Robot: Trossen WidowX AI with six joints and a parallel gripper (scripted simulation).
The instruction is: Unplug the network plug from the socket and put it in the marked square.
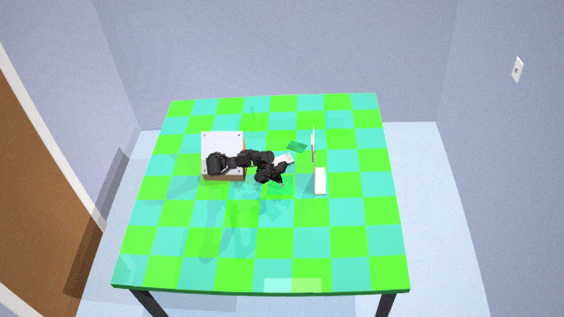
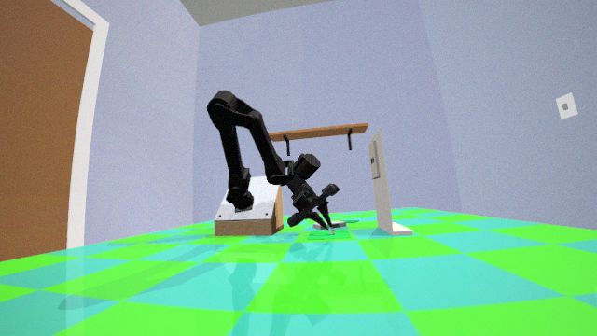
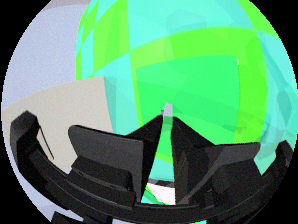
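Note:
The small pale plug (image 1: 282, 185) (image 2: 332, 231) (image 3: 168, 110) is between the fingertips of my gripper (image 2: 331, 228) (image 3: 166, 120), which is shut on it and points down at a slant. The plug is low over the marked square (image 1: 287, 191) (image 2: 343, 235) (image 3: 210, 85), a darker green patch; whether it touches the table is too small to tell. The upright panel (image 1: 313, 147) (image 2: 383, 191) (image 3: 60, 107) stands to the right in the top and exterior views, apart from the gripper. Its socket (image 2: 372, 161) is a small dark opening with no plug in it.
A flat white block (image 1: 285, 158) (image 2: 344, 224) (image 3: 162, 193) lies close behind the gripper. A dark green patch (image 1: 296, 146) lies beyond it. The panel's white foot (image 1: 320, 180) (image 2: 401, 230) is right of the square. The arm stands on a sloped box (image 1: 222, 143) (image 2: 247, 227). A shelf (image 2: 322, 132) shows behind.

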